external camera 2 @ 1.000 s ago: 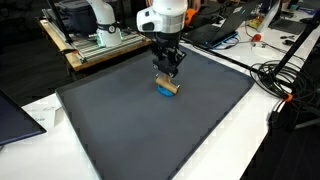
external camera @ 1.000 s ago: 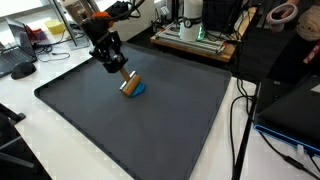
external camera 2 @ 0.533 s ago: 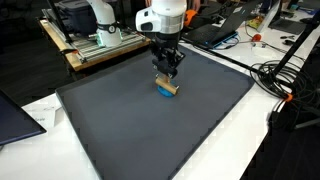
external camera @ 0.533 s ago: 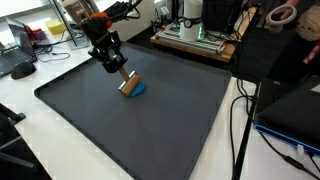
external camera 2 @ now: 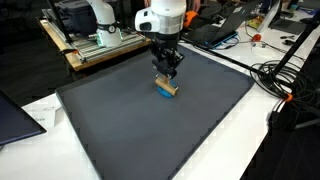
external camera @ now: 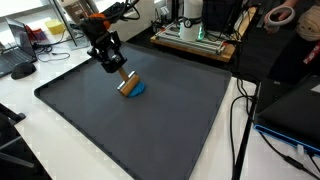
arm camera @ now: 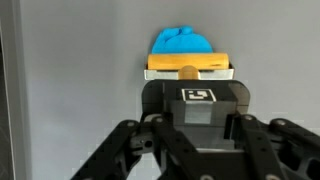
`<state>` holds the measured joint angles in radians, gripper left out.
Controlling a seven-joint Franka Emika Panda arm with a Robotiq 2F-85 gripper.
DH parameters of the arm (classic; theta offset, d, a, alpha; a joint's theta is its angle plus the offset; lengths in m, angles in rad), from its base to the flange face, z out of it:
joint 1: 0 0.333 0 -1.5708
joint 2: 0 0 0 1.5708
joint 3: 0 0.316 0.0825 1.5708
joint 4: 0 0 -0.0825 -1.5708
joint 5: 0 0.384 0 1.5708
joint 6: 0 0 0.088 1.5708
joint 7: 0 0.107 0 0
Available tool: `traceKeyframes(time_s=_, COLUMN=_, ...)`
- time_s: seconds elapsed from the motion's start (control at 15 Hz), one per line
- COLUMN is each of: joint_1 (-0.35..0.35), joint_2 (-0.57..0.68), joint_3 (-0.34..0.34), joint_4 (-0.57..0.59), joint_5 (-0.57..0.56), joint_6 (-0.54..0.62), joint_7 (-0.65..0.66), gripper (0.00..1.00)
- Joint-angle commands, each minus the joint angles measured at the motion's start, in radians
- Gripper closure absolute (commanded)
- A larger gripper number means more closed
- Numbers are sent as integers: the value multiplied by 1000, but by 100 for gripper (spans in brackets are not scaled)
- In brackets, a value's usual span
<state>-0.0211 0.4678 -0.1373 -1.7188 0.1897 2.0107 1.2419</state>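
Observation:
My gripper (external camera: 118, 68) (external camera 2: 168, 72) stands low over the dark mat (external camera: 150, 125) (external camera 2: 130, 130), shut on a tilted tan wooden roller (external camera: 128, 84) (external camera 2: 169, 87). The roller's lower end rests on a small blue lump (external camera: 138, 89) (external camera 2: 162, 91) that lies on the mat. In the wrist view the gripper (arm camera: 196, 115) has its fingers (arm camera: 153, 118) closed on a dark piece with a white square marker (arm camera: 197, 95). Just past it are the tan roller (arm camera: 188, 63) and the blue lump (arm camera: 182, 42).
The mat covers most of a white table (external camera: 60, 135). A metal frame device (external camera: 195, 35) (external camera 2: 95, 40) stands behind it. Cables (external camera: 240, 120) (external camera 2: 285, 85) and a dark laptop (external camera: 295, 110) lie beside the mat. A keyboard and yellow bin (external camera: 55, 28) sit at the far corner.

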Motion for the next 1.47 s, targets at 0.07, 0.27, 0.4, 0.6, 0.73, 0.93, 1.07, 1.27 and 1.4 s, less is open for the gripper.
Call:
traceKeyframes(time_s=0.07, joint_1=5, joint_2=100, joint_3=-42, joint_4=-1, joint_5=-87, joint_6=95, joint_7=60, gripper=77)
traceKeyframes(time_s=0.27, joint_1=4, joint_2=102, joint_3=-45, joint_4=-3, joint_5=-89, joint_6=97, joint_7=72, gripper=77)
traceKeyframes(time_s=0.4, joint_1=4, joint_2=104, joint_3=-46, joint_4=-3, joint_5=-89, joint_6=98, joint_7=79, gripper=77)
traceKeyframes(time_s=0.6, joint_1=6, joint_2=108, joint_3=-48, joint_4=-1, joint_5=-94, joint_6=99, joint_7=95, gripper=77)
traceKeyframes(time_s=0.73, joint_1=9, joint_2=112, joint_3=-52, joint_4=0, joint_5=-105, joint_6=98, joint_7=110, gripper=77)
traceKeyframes(time_s=0.93, joint_1=14, joint_2=115, joint_3=-54, joint_4=2, joint_5=-123, joint_6=96, joint_7=123, gripper=77)
traceKeyframes(time_s=1.07, joint_1=15, joint_2=116, joint_3=-54, joint_4=2, joint_5=-134, joint_6=96, joint_7=128, gripper=77)
traceKeyframes(time_s=1.27, joint_1=15, joint_2=114, joint_3=-57, joint_4=-2, joint_5=-145, joint_6=100, joint_7=134, gripper=77)
traceKeyframes(time_s=1.4, joint_1=15, joint_2=113, joint_3=-58, joint_4=-3, joint_5=-149, joint_6=101, joint_7=139, gripper=77)
